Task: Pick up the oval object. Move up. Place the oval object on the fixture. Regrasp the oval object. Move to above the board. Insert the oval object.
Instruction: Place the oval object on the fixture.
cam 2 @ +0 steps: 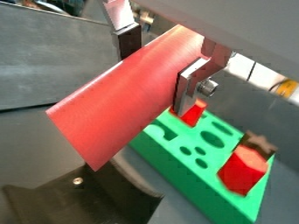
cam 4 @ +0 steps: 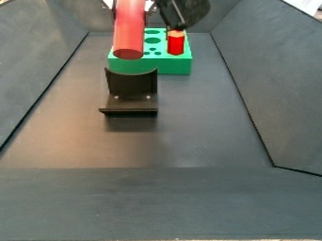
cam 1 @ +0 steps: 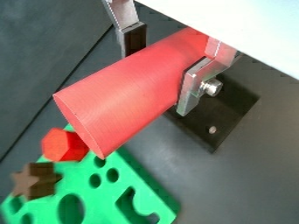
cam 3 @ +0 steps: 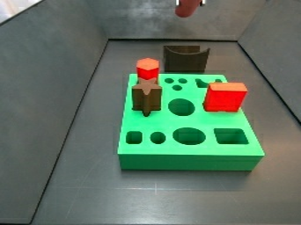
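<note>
My gripper is shut on the oval object, a long smooth salmon-red peg that sticks out sideways from between the silver fingers. Both wrist views show this grip. In a side view the oval object hangs high in the air, over the fixture and the near end of the green board. Only its tip shows at the top edge of a side view, above the dark notched fixture behind the board.
On the board stand a short red hexagonal peg, a chunky dark brown star-shaped peg and a red oblong block. Grey sloping walls enclose the dark floor on both sides.
</note>
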Motion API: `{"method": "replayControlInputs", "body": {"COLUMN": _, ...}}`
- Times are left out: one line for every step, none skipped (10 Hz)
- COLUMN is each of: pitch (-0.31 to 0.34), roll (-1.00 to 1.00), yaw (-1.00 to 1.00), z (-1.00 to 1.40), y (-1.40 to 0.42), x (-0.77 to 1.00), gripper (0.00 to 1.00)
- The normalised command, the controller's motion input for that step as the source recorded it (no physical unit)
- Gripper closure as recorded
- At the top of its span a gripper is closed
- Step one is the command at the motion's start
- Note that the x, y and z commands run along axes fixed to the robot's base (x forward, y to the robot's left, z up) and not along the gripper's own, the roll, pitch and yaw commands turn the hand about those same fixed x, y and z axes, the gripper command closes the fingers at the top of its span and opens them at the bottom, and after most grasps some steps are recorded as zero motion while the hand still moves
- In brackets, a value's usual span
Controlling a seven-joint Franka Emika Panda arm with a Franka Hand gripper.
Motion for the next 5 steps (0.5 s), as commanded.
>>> {"method": "replayControlInputs", "body": {"pitch": 0.090, "roll": -0.37, "yaw": -0.08, "z": -0.02, "y": 0.05, "x": 0.09, "gripper": 1.00}}
{"method": "replayControlInputs", "body": {"pitch": 0.077, "roll": -0.25, "yaw": -0.08, "z": -0.01, "y": 0.03, "x": 0.08, "gripper": 1.00}}
{"method": "replayControlInputs", "body": {"pitch": 0.242, "roll": -1.00, "yaw": 0.03, "z": -1.00, "y": 0.13, "x": 0.13, "gripper": 1.00}}
{"method": "replayControlInputs", "body": {"pitch": 0.236, "roll": -1.00, "yaw": 0.03, "z": -1.00, "y": 0.14, "x": 0.13, "gripper": 1.00}}
{"method": "replayControlInputs", "body": {"pitch": 0.259, "roll": -0.91, "yaw": -0.06, "z": -1.00, "y": 0.14, "x": 0.14, "gripper": 1.00}}
